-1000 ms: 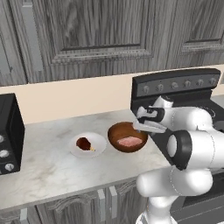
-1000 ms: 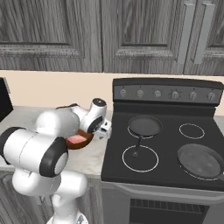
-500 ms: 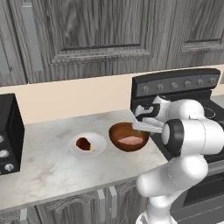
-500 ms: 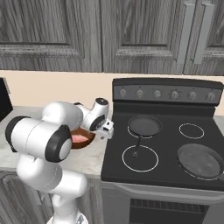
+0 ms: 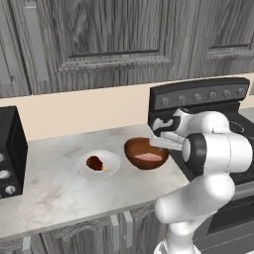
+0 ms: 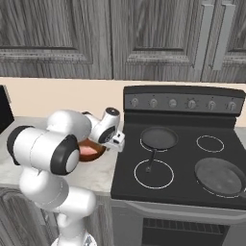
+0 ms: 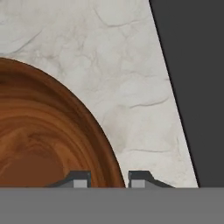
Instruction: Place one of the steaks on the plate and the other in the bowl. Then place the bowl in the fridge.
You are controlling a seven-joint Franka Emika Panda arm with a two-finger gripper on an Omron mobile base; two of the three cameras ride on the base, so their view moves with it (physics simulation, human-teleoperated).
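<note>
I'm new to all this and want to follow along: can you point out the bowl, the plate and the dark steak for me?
bowl point(image 5: 135, 149): left base view, on its near outer wall.
plate point(image 5: 112, 166): left base view, on the bare white rim at its right.
dark steak point(image 5: 94, 162): left base view, on the middle of the brown lump lying on the plate.

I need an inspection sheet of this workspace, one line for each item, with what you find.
Surface: marble counter, beside the black stove.
Job's things: dark brown steak lies on the white plate; pink steak lies in the wooden bowl. Fridge: nothing seen.
Clutter: two frying pans on the stove; a black appliance at the counter's left end.
Grippers: gripper shut on the bowl's rim, one finger inside, one outside.
Cables: nothing seen.
Surroundings: dark wood-grain cabinets above, beige wall behind.
</note>
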